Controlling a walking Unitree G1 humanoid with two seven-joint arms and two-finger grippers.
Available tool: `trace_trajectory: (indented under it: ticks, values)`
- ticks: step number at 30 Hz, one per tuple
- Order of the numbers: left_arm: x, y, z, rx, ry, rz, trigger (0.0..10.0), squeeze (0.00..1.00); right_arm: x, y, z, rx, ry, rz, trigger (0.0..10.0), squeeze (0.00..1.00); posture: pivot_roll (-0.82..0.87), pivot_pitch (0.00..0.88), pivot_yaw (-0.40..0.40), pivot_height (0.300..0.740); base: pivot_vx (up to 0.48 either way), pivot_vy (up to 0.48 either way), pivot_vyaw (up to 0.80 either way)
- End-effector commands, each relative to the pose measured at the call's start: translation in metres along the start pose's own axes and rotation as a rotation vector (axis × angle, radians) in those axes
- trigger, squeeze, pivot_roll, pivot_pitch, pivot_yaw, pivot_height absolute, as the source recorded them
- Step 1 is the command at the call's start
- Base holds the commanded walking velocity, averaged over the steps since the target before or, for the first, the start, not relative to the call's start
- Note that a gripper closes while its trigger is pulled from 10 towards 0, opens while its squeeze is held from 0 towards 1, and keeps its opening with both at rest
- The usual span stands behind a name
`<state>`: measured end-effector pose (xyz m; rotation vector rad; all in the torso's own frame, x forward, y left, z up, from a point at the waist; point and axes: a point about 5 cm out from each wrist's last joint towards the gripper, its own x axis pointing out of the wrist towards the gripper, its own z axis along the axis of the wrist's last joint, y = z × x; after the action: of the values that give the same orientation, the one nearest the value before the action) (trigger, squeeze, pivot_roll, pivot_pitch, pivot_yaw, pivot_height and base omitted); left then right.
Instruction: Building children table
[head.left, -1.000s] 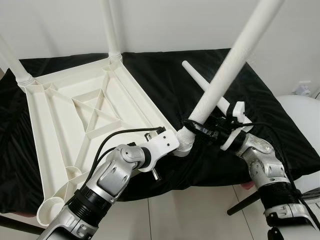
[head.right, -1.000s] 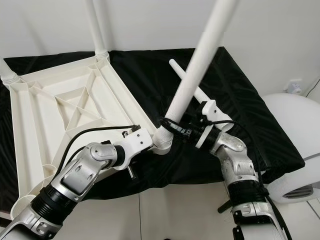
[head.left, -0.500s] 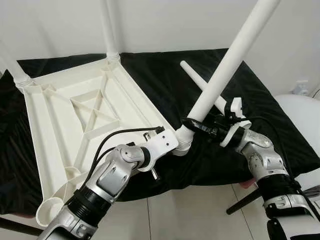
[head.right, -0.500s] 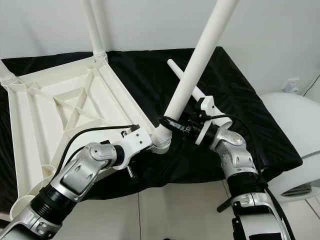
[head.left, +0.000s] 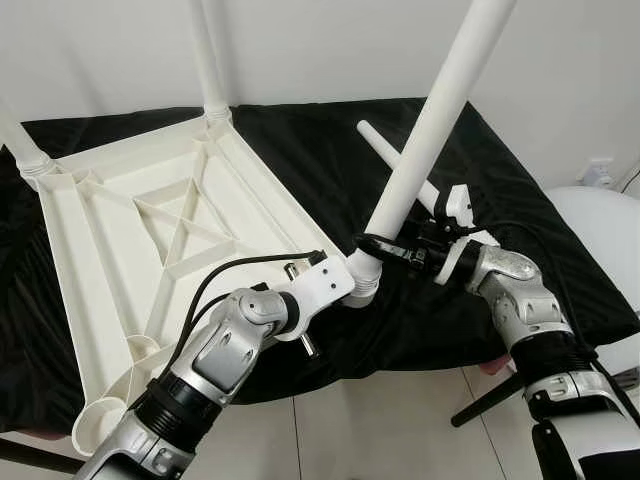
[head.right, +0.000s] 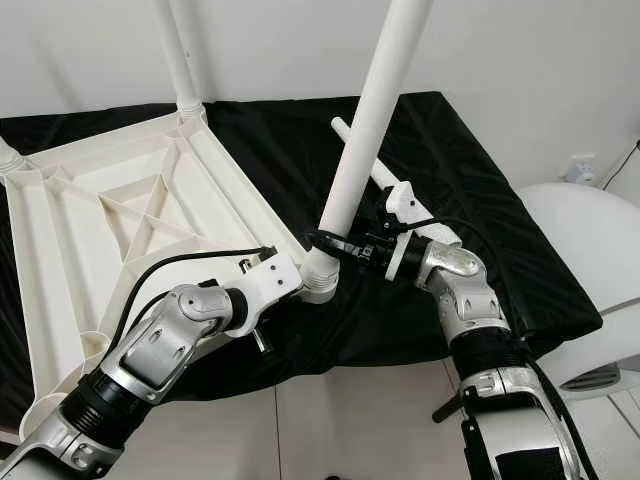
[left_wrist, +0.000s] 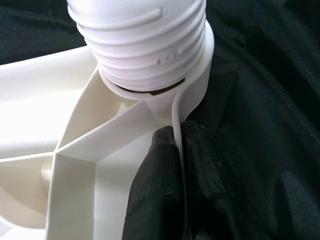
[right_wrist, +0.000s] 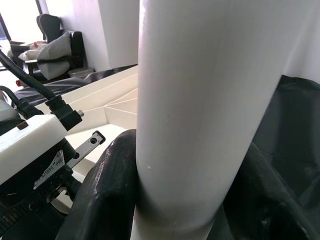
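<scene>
I see the white ribbed plastic tabletop lying upside down on the black cloth-covered surface, filling the left half of the head views. Two white legs stand fitted in its far corners at the upper left of the frame.

My left gripper is at the tabletop's near right corner, centre of the frame. In the left wrist view its black fingers are pressed together on the thin rim wall just beside the corner socket.

The long white cylindrical plastic leg rises from that socket, tilted toward the upper right of the frame. Its threaded end sits in the socket with several threads exposed.

My right gripper is clamped around the leg's lower end just above the socket; its black fingers wrap both sides of the tube.

A spare white leg lies on the cloth behind the tilted one.
</scene>
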<state>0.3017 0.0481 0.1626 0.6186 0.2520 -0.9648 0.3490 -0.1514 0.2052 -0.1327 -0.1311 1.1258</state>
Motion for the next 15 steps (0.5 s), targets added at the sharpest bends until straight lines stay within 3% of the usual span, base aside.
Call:
trace_trajectory:
  ticks: [1, 15]
  values:
    - [-0.003, 0.0, -0.003, 0.026, 0.019, 0.013, 10.0, 0.0, -0.025, 0.002, -0.051, 0.079, 0.293, -0.076, 10.0, 0.0, -0.08, 0.165, 0.043, 0.74, 0.0, 0.0, 0.0]
    - [-0.003, -0.004, -0.002, 0.036, 0.012, 0.0, 10.0, 0.0, 0.004, 0.013, -0.056, 0.072, 0.285, -0.061, 10.0, 0.0, -0.08, 0.169, 0.048, 0.74, 0.0, 0.0, 0.0]
